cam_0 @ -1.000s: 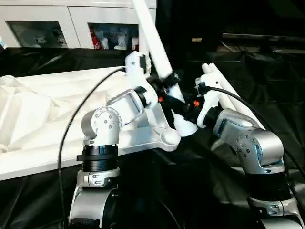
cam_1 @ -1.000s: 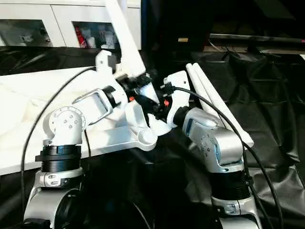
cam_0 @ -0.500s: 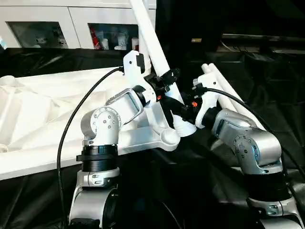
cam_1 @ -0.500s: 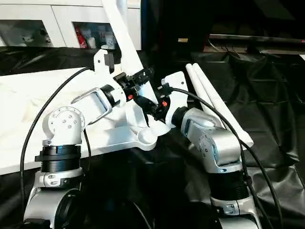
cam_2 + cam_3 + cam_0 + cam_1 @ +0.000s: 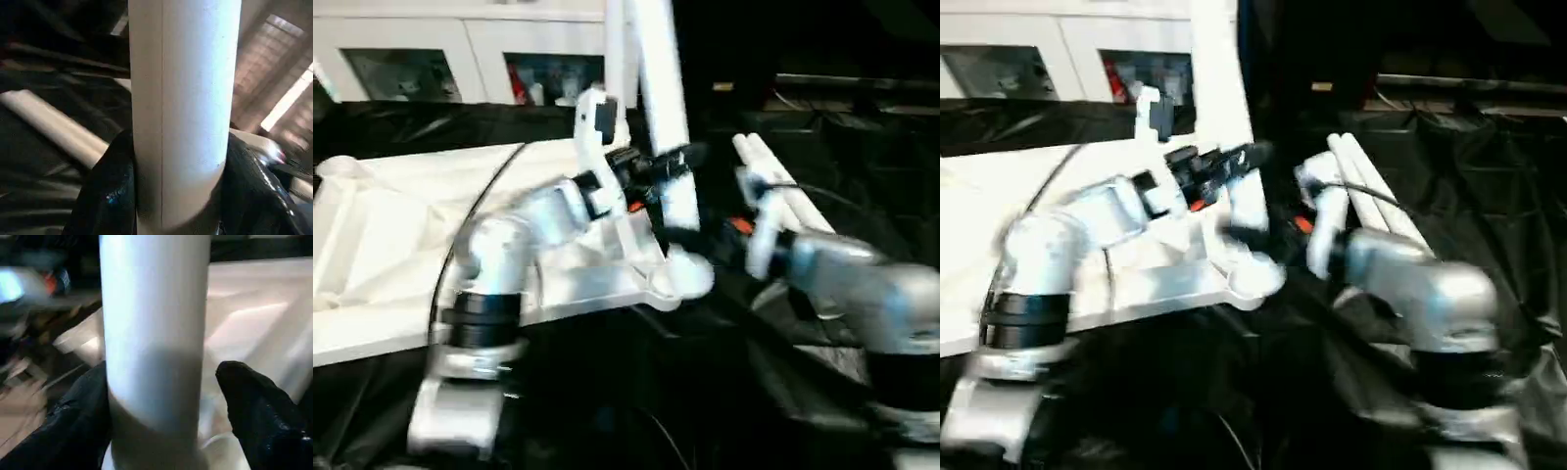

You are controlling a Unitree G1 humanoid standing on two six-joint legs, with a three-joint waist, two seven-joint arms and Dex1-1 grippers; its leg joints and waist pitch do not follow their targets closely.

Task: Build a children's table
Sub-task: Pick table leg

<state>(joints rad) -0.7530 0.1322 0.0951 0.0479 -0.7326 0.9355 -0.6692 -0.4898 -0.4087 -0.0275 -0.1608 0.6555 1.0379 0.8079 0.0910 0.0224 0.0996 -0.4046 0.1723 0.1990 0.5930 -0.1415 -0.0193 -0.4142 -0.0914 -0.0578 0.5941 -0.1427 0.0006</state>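
A white tapered leg of the children's table stands nearly upright at the near right corner socket of the white plastic table top, which lies underside up on a bench draped in black cloth; the leg's upper end is cut off by the frame edge and its foot is hard to make out behind the grippers. The left gripper is clenched on the leg, black fingers pressed against both its sides. The right gripper brackets the leg lower down, 1 finger touching it while the other finger stands a little apart, so a firm grasp cannot be told. Raised ribs cross the top's underside, and a second round socket shows at its far left corner. 2 more white legs lie side by side on the cloth to the right, partly hidden by the right arm. White cabinets with glass doors stand behind
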